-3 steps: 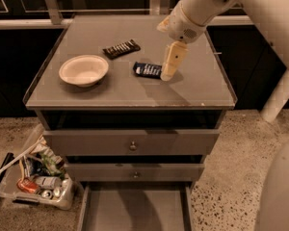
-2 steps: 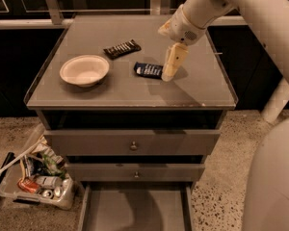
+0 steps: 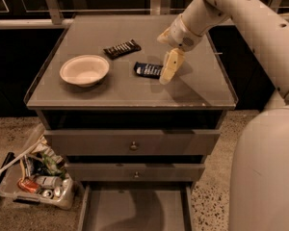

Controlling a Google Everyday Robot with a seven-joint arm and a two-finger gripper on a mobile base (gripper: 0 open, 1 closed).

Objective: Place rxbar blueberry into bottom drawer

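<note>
Single camera view, approach-to-grasp stage. The rxbar blueberry, a small flat rectangle in a glossy navy wrapper with pale lettering, lies flat near the middle of the cabinet top, a smooth, faintly reflective grey slab with a thin raised edge. The gripper, cream-coloured and blunt, hangs tip-down from the arm at the bar's 3 o'clock end, still a little above the wrapper. It is seen edge-on as one slab, but it is wide open and not yet closing on the bar. At the bar's 9 o'clock stands a shallow off-white bowl, matte and round-rimmed. At 11 o'clock lies a longer black-brown bar with white lettering, set apart from the target. The bottom drawer, at 6 o'clock below two closed knobbed drawers, stands pulled out, a wide shallow grey tray with low walls and a bare floor. Judged from this layout, the bar has not been lifted and transport is not yet begun. The next move calls for a secure pinch across the thin, slippery wrapper, a clean lift clear of the raised edge, then a long descent towards 6 o'clock over the open tray.
</note>
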